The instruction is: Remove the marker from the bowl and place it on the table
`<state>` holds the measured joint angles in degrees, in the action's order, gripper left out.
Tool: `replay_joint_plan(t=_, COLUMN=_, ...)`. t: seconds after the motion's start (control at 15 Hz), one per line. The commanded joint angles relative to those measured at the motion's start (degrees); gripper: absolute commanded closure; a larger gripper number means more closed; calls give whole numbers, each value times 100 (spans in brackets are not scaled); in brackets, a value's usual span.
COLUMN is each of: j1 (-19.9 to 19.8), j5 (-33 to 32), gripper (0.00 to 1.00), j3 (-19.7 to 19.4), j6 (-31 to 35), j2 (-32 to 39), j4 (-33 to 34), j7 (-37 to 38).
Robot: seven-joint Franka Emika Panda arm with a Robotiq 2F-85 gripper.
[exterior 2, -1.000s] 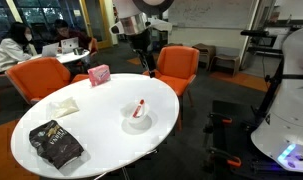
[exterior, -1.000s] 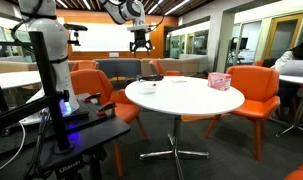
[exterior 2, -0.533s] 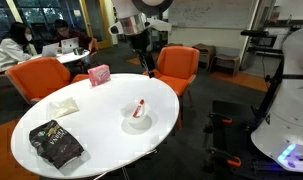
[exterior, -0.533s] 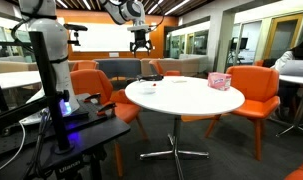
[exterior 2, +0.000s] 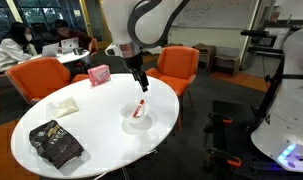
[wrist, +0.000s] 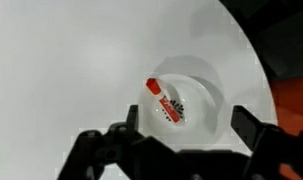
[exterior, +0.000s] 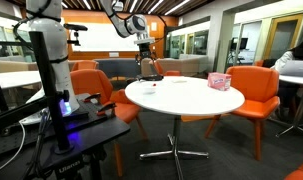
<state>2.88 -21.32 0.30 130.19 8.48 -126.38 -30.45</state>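
One marker leans in one bowl on the bench, its red end at the rim. Your claw has dropped from high behind the bench to hover well above the bowl, jaws spread wide, gripping nothing. One pink box and one dark bag sit well apart from it.

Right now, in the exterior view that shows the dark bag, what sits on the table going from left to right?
dark bag → pink box → bowl with the marker in it. The white napkin overlaps the bag's span, so it is left out.
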Motion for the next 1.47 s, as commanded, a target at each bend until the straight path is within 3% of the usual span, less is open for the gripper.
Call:
replay_joint_plan(t=0.0, j1=-169, j5=124, gripper=0, j3=120, j6=-67, j2=447, j4=296, j7=-502)
replay_joint_plan(t=0.27, j1=-291, j5=113, gripper=0, j3=176, j6=-207, j2=885, j4=597, j7=-803)
replay_joint_plan(t=0.53, j1=-333, j5=98, gripper=12, j3=257, j6=-476, j2=1300, j4=971, j7=-1001)
replay_joint_plan(t=1.4, j1=-342, j5=26, gripper=19, j3=338, j6=-1727, j2=2513, j4=2374, j7=-1063)
